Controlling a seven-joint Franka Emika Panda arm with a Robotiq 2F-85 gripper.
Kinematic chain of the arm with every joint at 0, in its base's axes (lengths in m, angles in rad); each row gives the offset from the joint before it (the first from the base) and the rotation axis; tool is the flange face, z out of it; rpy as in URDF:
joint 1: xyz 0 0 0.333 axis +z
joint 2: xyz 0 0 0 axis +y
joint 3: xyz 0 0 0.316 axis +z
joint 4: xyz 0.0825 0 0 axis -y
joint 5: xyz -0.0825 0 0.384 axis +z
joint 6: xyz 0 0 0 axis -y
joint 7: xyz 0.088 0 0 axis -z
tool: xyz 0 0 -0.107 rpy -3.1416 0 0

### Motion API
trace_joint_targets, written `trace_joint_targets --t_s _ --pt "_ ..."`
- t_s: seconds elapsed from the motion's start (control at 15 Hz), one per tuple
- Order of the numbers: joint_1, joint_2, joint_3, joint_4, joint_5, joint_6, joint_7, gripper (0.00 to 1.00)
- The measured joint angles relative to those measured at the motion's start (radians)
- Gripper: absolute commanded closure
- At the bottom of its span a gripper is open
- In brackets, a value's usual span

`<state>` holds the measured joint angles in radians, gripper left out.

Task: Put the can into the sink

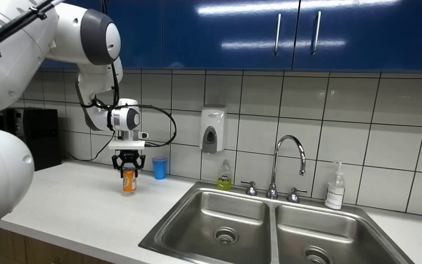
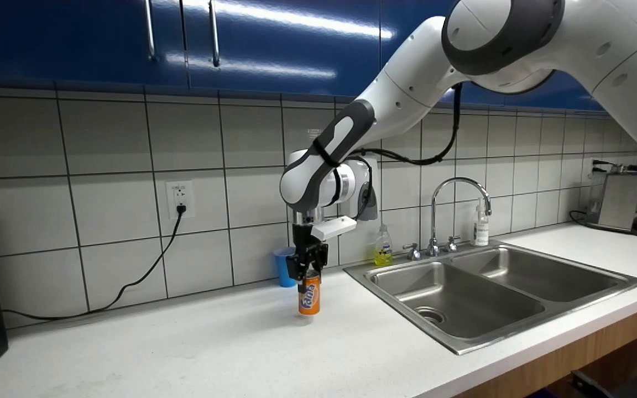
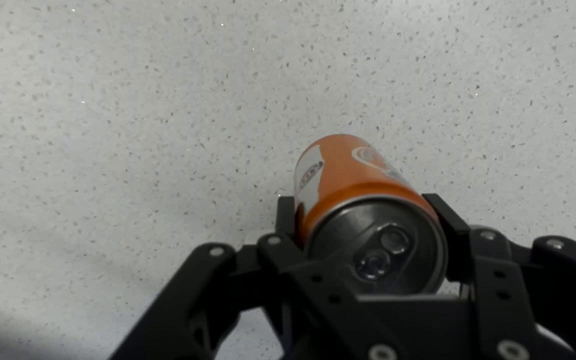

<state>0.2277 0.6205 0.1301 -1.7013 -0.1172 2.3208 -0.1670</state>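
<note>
The can is a small orange Fanta can, upright, in both exterior views [image 1: 129, 180] [image 2: 309, 296]. It shows large in the wrist view [image 3: 343, 167] with its dark metallic top toward the camera. My gripper [image 1: 129, 174] points down over it; in the wrist view [image 3: 360, 210] a finger touches each side near the top rim, so it is shut on the can. The can's base is at or just above the white counter; I cannot tell which. The sink is a steel double basin, beside the can, in both exterior views [image 1: 274, 231] [image 2: 395, 300]. Both visible basins hold nothing.
A blue cup [image 1: 159, 168] stands close behind the gripper by the tiled wall. A soap bottle [image 1: 224, 178], the curved faucet [image 1: 275, 165] and a pump bottle [image 1: 335, 192] line the sink's back edge. A wall dispenser [image 1: 213, 128] and blue cabinets [image 1: 229, 33] are above.
</note>
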Motion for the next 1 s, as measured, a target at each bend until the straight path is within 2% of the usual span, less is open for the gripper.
trace_joint_targets --t_s 0.53,1.0 --pt "-0.041 -0.029 -0.037 -0.005 0.002 -0.009 0.016 0.62" --pt "-0.1 -0.066 -0.085 -0.061 0.006 -0.009 0.061 0.62"
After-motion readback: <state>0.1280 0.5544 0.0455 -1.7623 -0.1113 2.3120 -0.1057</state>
